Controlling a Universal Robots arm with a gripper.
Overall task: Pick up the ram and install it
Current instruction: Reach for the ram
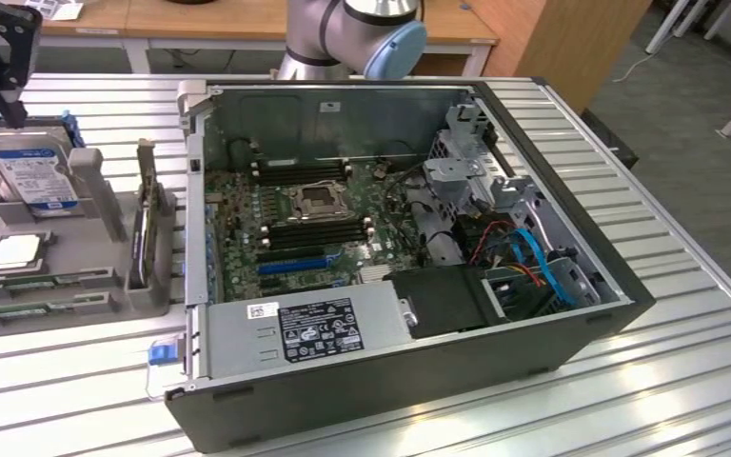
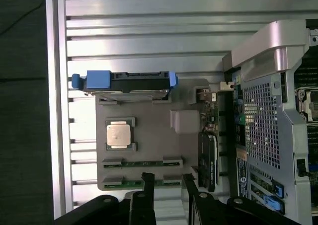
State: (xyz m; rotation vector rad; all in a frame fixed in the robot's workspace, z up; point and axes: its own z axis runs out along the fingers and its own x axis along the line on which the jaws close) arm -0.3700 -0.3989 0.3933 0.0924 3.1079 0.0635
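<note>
Open computer case and grey parts holder on a slatted metal surface. The two dark fingers stand partly open with nothing held between them, poised above the holder's outer edge.

The ram, a narrow green stick, lies flat in the holder's outermost groove, just below the fingers. A second stick like it lies in the next groove, nearer the square silver processor. A hard drive with blue rails stands at the holder's far end.

A sound grasp would probably come down squarely and close across the stick's narrow width near mid-length. It should stay clear of the grey tabs at either end and of the neighbouring stick, because a tilted grip could jam the stick in its groove. The black slots on the motherboard lie well apart from the holder, inside the case.

The surface is ribbed aluminium and reflects the light. The arm's base rises behind the case. Wooden desks stand beyond it, and grey floor shows at the exterior view's right.
</note>
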